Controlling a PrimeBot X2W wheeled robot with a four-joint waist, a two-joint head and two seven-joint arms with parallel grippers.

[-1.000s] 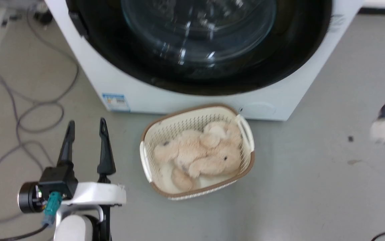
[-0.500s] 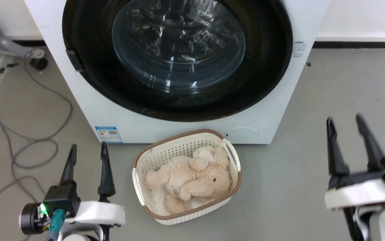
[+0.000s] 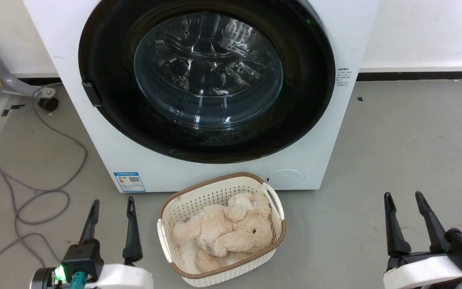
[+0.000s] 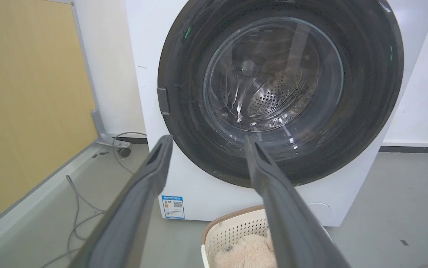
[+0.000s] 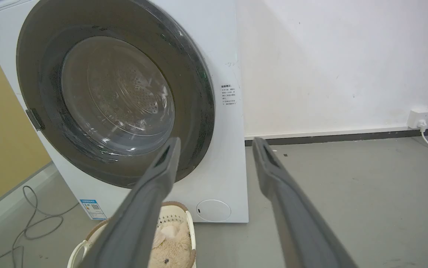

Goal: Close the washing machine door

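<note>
A cable (image 3: 85, 151) loops loose near the floor's left edge, close to the washer's left corner; beside it the left gripper (image 3: 112, 199) hangs low over the floor, fingers moderately spread with nothing between them, well apart from the door. The washer (image 3: 110, 140) stands at the floor's back edge against the wall; its door (image 3: 208, 76) lies flat against the front in all three views, black rim seated in its round recess with no gap I can make out; the grey tab (image 3: 91, 94) on the rim's left side sits level with the panel. So the door looks shut and the task looks done or nearly so; whether the latch has caught cannot be told. Just before the washer's foot, touching it or nearly so, sits a basket (image 3: 190, 200) holding a plush toy (image 3: 231, 235). Further right the right gripper (image 3: 403, 194) hangs over bare floor, fingers likewise parted and empty, clear of washer and basket.

As I judge the risks: if the latch has not caught, the door may spring ajar; a checking push aimed at the glass rather than the rim could slip on the bulge; rolling forward for that push would shove the basket against the washer; a turn to the left could catch the cable under a wheel.
</note>
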